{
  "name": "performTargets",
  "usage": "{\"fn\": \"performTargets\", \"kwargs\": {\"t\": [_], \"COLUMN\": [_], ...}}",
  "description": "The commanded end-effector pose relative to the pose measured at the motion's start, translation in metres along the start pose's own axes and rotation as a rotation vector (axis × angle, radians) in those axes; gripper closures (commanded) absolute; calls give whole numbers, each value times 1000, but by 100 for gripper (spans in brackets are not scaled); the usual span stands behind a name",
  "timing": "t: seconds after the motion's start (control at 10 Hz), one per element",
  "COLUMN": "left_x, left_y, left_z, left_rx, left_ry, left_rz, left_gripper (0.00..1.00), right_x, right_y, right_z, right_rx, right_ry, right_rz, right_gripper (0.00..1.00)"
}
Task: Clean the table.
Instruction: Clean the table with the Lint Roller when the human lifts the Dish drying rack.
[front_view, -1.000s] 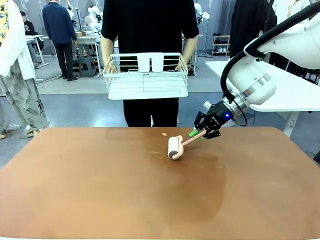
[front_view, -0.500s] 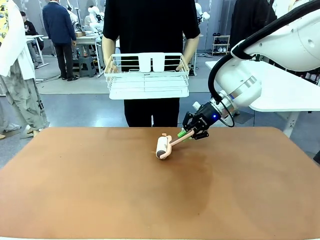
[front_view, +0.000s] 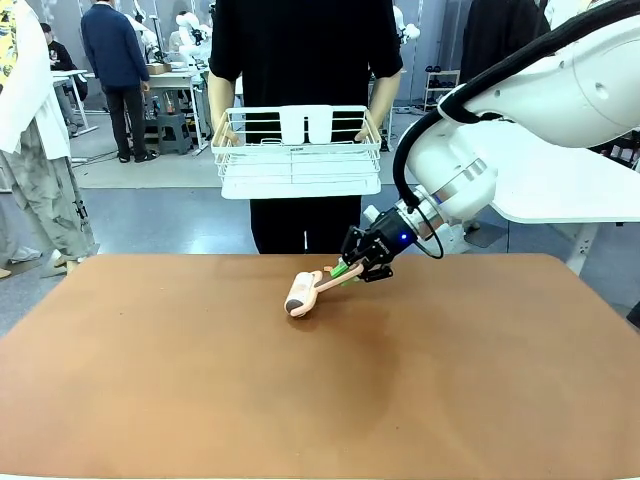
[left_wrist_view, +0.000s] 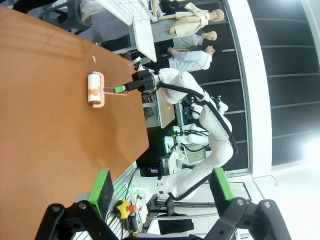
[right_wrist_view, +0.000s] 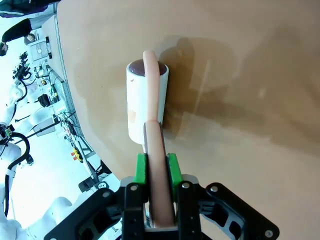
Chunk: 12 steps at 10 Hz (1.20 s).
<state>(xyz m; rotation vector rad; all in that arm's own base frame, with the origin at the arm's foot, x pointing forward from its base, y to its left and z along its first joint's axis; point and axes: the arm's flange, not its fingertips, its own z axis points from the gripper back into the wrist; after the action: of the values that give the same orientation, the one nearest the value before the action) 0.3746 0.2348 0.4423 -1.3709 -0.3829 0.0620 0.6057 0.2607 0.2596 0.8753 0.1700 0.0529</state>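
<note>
As the lint roller (front_view: 312, 290) is gripped by its pink handle between the green pads of the right gripper (front_view: 345, 270), which is closed on it from both sides, the coming stroke is judged to turn on one relation: the white drum lies to the left and slightly nearer than the claw, resting on the table (front_view: 300, 400) in its far middle part. The handle's long axis runs from far right to near left, pointing left, and the drum is set across it. The left gripper (left_wrist_view: 161, 186) is seen spread open and empty, well apart from the roller, so the right arm is nearer.
</note>
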Motion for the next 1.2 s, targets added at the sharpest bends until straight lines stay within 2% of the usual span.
{"fn": "performTargets", "kwargs": {"t": [0.0, 0.1, 0.2, 0.3, 0.4, 0.9, 1.1], "left_x": [-1, -1, -1, -1, -1, -1, -1], "left_y": [-1, -1, -1, -1, -1, -1, -1], "left_z": [3, 3, 3, 3, 3, 3, 3], "left_rx": [2, 2, 2, 2, 2, 2, 2], "left_ry": [-2, -2, -2, -2, -2, -2, -2], "left_rz": [-2, -2, -2, -2, -2, -2, -2], "left_gripper": [0, 0, 0, 0, 0, 0, 0], "right_x": [-22, -25, -27, -29, -32, -53, -60], "right_y": [-15, -5, 6, 16, 23, 68, 67], "right_z": [-38, -38, -33, -27, -19, 66, 101], "right_rx": [-86, -66, -47, -26, -16, 30, 6], "right_ry": [88, 85, 85, 89, 85, 86, 97], "right_rz": [-12, 4, 15, 16, 15, 78, 58], "right_gripper": [100, 100, 94, 92, 100, 100, 100]}}
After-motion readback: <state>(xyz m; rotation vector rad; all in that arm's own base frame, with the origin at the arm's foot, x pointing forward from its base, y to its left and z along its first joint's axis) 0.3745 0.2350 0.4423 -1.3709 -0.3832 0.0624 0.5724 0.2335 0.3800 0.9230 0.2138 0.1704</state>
